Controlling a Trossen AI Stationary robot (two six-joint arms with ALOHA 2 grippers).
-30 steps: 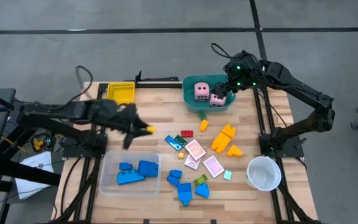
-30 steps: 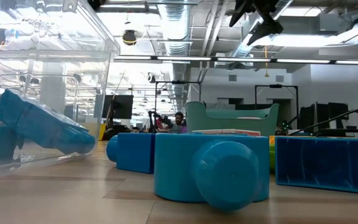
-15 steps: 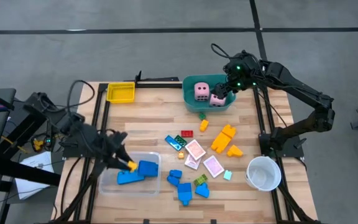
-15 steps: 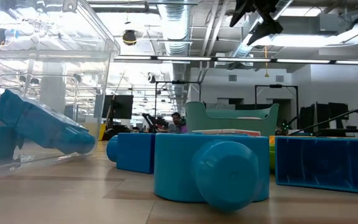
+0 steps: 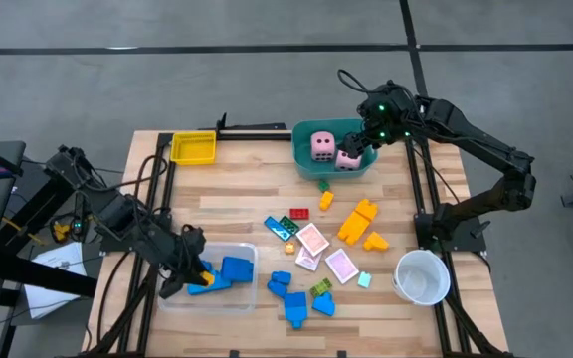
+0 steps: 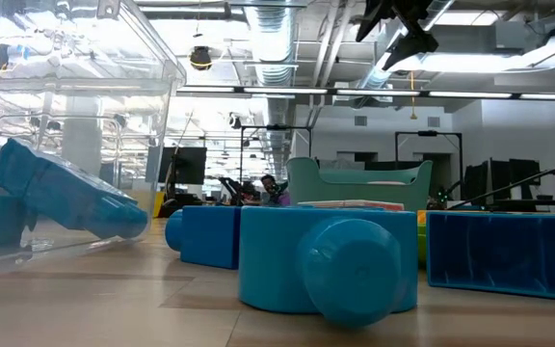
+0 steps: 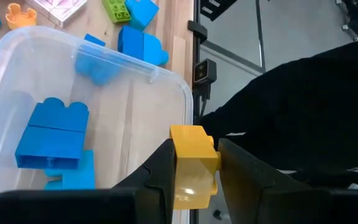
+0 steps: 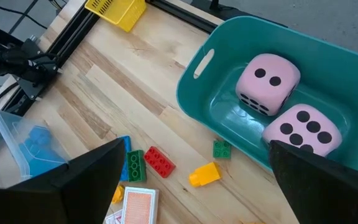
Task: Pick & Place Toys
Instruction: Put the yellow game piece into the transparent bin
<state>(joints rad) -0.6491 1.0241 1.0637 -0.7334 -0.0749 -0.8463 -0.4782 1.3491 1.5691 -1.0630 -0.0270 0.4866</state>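
My left gripper (image 5: 195,270) is shut on a yellow block (image 7: 194,163) above the near left part of the clear tray (image 7: 166,71). Blue blocks (image 7: 51,134) lie in that tray. My right gripper (image 5: 358,147) hangs open over the right side of the teal tub (image 8: 197,93), touching nothing. Two pink dice (image 8: 268,84) (image 8: 302,129) rest on the tub's floor. Red, green, yellow and blue blocks and pink-white cards (image 5: 311,244) lie loose on the table's middle. My left gripper pinches the yellow block by two opposite sides (image 7: 178,168) between its two fingers (image 7: 157,177). The fingers slant down toward the tray. The block is lifted clear, above the tray's corner rim.
A yellow tray (image 5: 193,147) stands at the far left corner and a white cup (image 5: 423,275) near the right edge. Several blue blocks (image 5: 291,293) lie just right of the clear tray, near the front edge.
My left gripper has swung from the table's left middle toward the near edge and a little down, rolling as it went, still shut on the yellow block. It now hangs over the clear tray.
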